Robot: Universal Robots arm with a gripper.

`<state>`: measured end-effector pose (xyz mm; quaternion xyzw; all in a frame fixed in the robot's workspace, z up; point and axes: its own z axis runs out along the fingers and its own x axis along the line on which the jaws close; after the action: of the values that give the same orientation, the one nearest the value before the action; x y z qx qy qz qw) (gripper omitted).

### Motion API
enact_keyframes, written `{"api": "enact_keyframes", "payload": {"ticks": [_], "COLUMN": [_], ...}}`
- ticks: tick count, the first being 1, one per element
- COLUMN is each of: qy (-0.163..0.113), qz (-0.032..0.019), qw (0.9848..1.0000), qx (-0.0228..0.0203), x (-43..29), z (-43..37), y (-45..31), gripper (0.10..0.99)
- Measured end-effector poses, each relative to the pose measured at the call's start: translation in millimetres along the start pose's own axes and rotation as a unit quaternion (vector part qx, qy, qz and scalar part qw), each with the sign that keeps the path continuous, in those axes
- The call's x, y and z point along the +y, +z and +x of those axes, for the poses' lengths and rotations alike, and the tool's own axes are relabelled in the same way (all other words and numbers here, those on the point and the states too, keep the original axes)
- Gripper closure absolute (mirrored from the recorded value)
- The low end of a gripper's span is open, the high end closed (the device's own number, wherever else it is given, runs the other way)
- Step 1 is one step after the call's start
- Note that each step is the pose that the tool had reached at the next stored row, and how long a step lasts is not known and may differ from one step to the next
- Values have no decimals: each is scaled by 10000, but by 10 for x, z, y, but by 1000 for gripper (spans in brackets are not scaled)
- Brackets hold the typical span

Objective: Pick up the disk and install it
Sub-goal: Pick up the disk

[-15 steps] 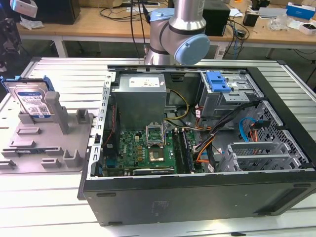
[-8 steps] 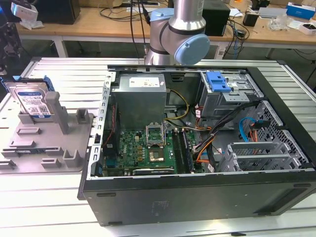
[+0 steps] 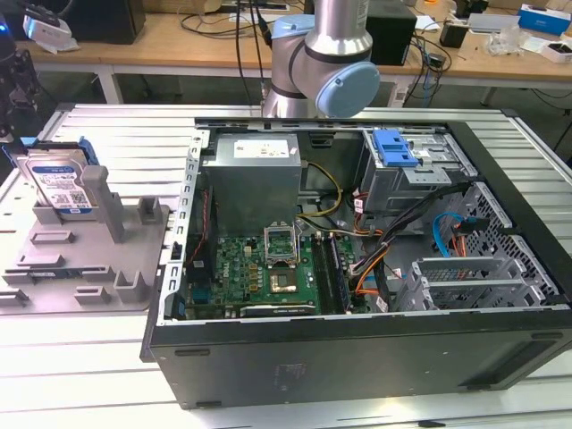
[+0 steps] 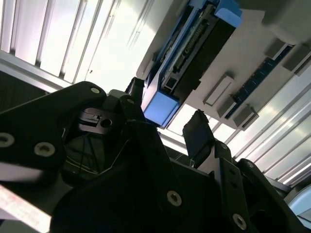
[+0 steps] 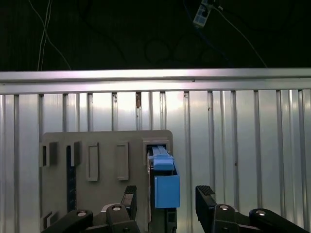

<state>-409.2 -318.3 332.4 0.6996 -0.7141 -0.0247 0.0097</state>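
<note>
The disk (image 3: 61, 183) stands on edge in a grey fixture (image 3: 89, 259) on the slatted counter (image 3: 116, 134), to the exterior view's left of the open computer case (image 3: 357, 357). The slot hides its lower edge. In both wrist views the gripper (image 5: 166, 194) has its fingers (image 4: 197, 131) spread wide on either side of the disk's blue end, holding nothing. Whether they touch it is hard to tell.

A robotics lab: opened computer case (image 3: 357, 366) on slatted metal table (image 3: 116, 134), cluttered workbenches (image 3: 179, 45) behind.

text: none legible | label (image 3: 71, 195) on disk (image 3: 52, 168): unreadable | sticker (image 3: 253, 147) on grey box (image 3: 255, 197): unreadable
</note>
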Motion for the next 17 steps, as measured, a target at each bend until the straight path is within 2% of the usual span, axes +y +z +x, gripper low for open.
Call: {"api": "enact_keyframes", "payload": {"ticks": [6, 8, 10, 17], "qy": [-49, -72, -110, -140], "qz": [-10, 9, 75, 78], "qw": [10000, 10000, 9999, 9999], "qx": [4, 7, 15, 17], "x": [-1, -2, 0, 9], "z": [6, 6, 6, 7], "y": [30, 38, 48, 50], "gripper": [486, 486, 486, 486]}}
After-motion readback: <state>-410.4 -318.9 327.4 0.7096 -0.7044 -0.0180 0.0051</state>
